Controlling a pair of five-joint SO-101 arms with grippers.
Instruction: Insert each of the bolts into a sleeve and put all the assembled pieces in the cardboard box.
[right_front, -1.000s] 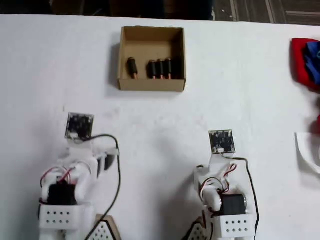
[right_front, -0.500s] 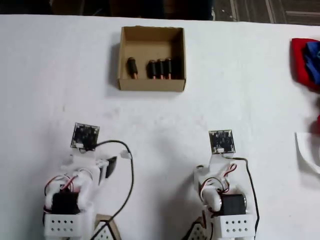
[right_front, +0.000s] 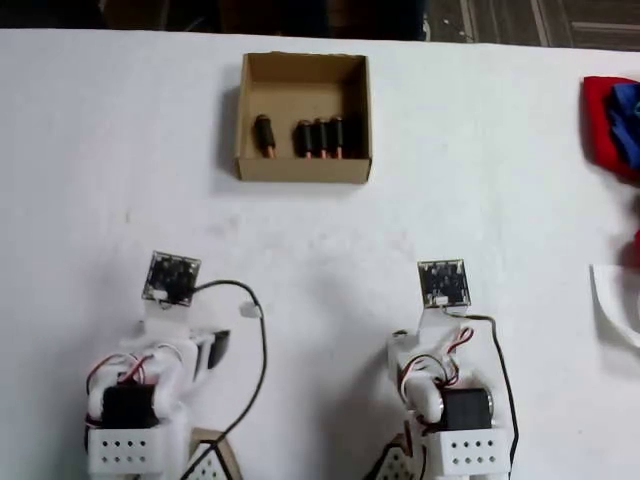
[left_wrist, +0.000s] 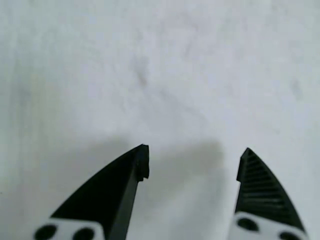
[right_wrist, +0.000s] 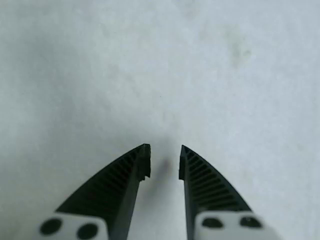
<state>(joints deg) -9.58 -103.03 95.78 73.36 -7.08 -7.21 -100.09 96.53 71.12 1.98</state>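
**Four pieces boxed, both arms low at the near edge**

The left arm (right_front: 150, 390) sits at the near left of the table (right_front: 480, 180). The left gripper (left_wrist: 192, 162) hangs over bare white surface with its jaws spread wide and nothing between them.

Farther back, between the two arms, stands the cardboard box (right_front: 305, 168). Inside it lie four assembled pieces (right_front: 320, 138), one alone on the left and three side by side.

The right arm (right_front: 445, 400) sits at the near right. The right gripper (right_wrist: 165, 162) holds nothing, its jaws parted only by a narrow gap.

A red cloth (right_front: 610, 115) lies at the far right edge.

Every bolt and sleeve in sight is already in the box, so the task looks finished.
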